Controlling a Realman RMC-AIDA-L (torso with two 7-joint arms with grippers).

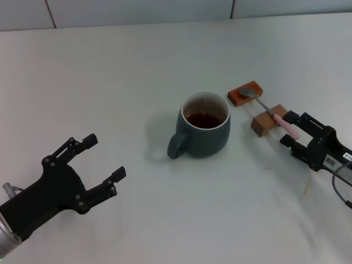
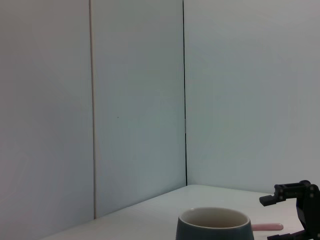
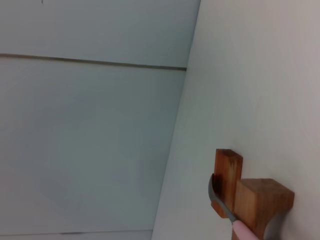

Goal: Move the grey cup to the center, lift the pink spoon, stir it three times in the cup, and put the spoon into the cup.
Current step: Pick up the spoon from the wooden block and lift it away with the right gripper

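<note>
The grey cup [image 1: 204, 132] stands mid-table with dark liquid inside and its handle toward my left arm. It also shows in the left wrist view [image 2: 212, 227]. The pink spoon [image 1: 286, 123] lies across two brown wooden blocks to the cup's right, metal bowl on the far block. My right gripper [image 1: 289, 129] is open, its fingers either side of the pink handle's end. The right wrist view shows the spoon's neck [image 3: 220, 202] and blocks. My left gripper [image 1: 105, 156] is open and empty, to the cup's left and nearer to me.
The far wooden block [image 1: 245, 93] and the near wooden block [image 1: 268, 120] stand close to the cup's right side. A white wall [image 1: 137, 11] borders the table's far edge. My right gripper also shows in the left wrist view [image 2: 295, 200].
</note>
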